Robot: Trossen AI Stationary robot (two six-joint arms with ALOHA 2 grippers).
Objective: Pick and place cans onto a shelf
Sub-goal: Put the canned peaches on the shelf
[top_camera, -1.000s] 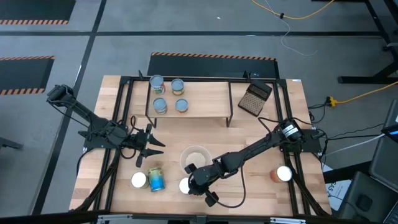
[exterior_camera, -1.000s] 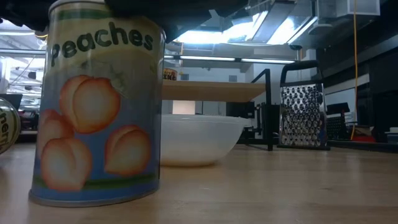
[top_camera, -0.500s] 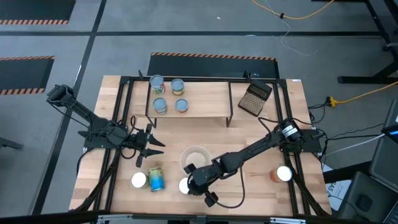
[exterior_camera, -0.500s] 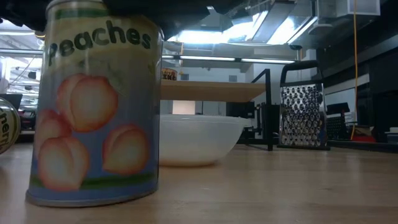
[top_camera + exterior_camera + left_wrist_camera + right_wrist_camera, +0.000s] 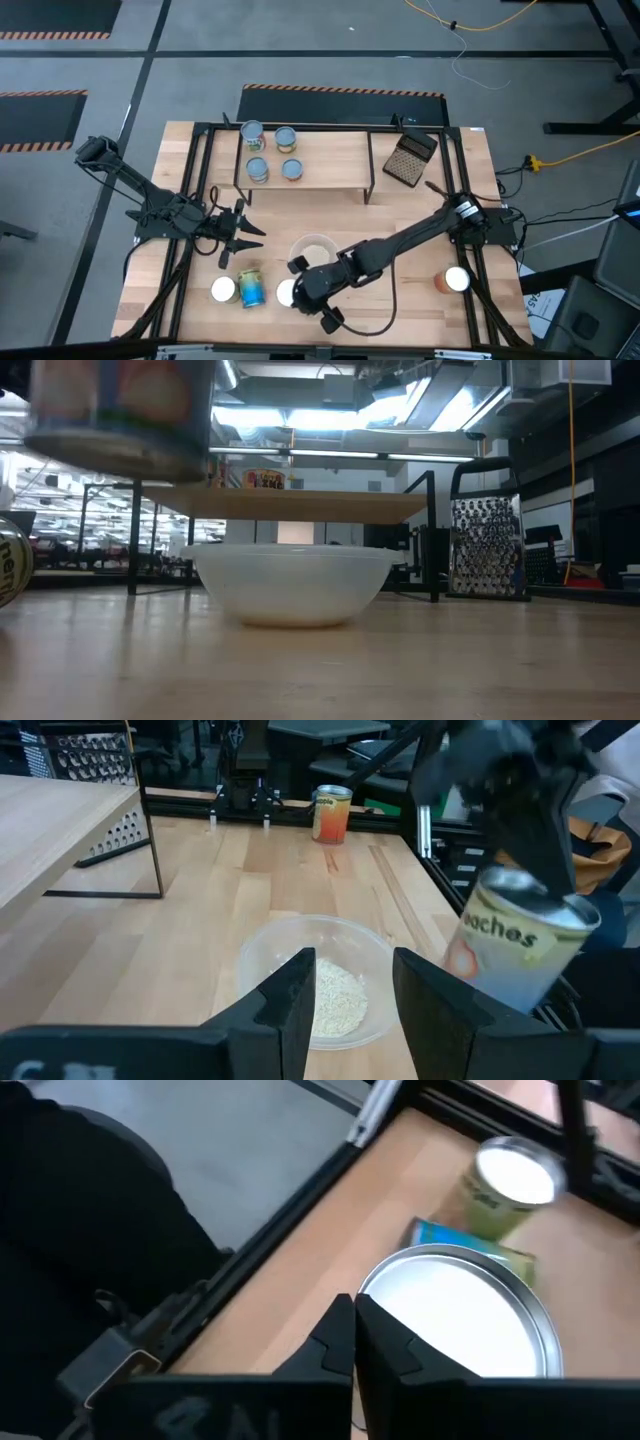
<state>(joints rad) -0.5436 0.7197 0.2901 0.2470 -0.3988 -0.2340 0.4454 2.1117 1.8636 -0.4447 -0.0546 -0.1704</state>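
Even, shadowless overhead light fills the top-down picture, and the pale wood surface (image 5: 400, 200) reads crisp from edge to edge. In the level picture bright ceiling strips glare across the top centre, leaving the shelf (image 5: 290, 505) underside and the grater (image 5: 489, 545) at right in dim backlight, while the lifted can (image 5: 120, 405) in the upper left is smeared by motion blur and the white bowl (image 5: 292, 583) stays fairly sharp. Both wrist pictures are soft: the peaches can (image 5: 520, 945) at right is streaked, the dark fingers (image 5: 290, 1010) along the bottom are out of focus, and the white can top (image 5: 455, 1320) glares nearly blank.
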